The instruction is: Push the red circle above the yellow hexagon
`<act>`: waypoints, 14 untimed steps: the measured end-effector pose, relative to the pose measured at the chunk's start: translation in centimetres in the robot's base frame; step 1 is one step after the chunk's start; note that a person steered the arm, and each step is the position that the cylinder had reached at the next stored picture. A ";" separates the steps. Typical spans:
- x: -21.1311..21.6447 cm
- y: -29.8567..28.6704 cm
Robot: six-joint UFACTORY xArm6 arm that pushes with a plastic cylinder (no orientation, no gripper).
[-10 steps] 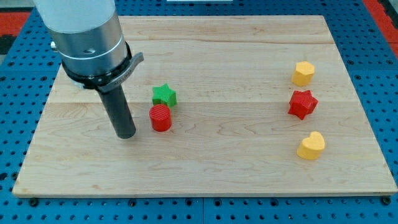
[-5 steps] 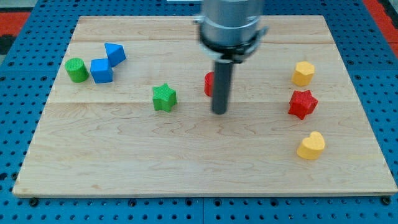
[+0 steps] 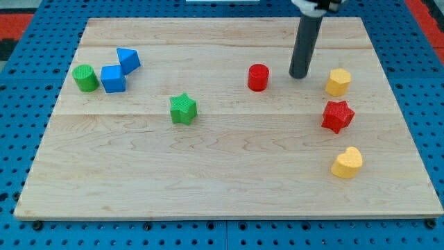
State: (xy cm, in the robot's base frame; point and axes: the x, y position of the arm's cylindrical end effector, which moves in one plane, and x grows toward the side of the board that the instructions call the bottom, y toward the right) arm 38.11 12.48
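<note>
The red circle (image 3: 258, 77) stands on the wooden board (image 3: 229, 180), right of centre in the upper half. The yellow hexagon (image 3: 338, 82) sits near the board's right edge, at about the same height in the view. My tip (image 3: 300, 75) rests on the board between them, right of the red circle and left of the yellow hexagon, touching neither.
A red star (image 3: 337, 115) lies just below the yellow hexagon and a yellow heart (image 3: 347, 163) below that. A green star (image 3: 183, 110) sits left of centre. A green cylinder (image 3: 85, 78), a blue cube (image 3: 113, 78) and a blue triangle (image 3: 127, 59) cluster at the upper left.
The red circle has moved right and up the board, away from the green star. My tip has swung from the left side across to the right, ending past the circle.
</note>
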 end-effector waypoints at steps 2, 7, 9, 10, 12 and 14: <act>-0.1 -9.0; -7.6 1.0; -7.7 3.4; -9.4 1.5; -11.3 5.6; -14.4 -2.0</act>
State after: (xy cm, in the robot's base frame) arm 23.76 10.43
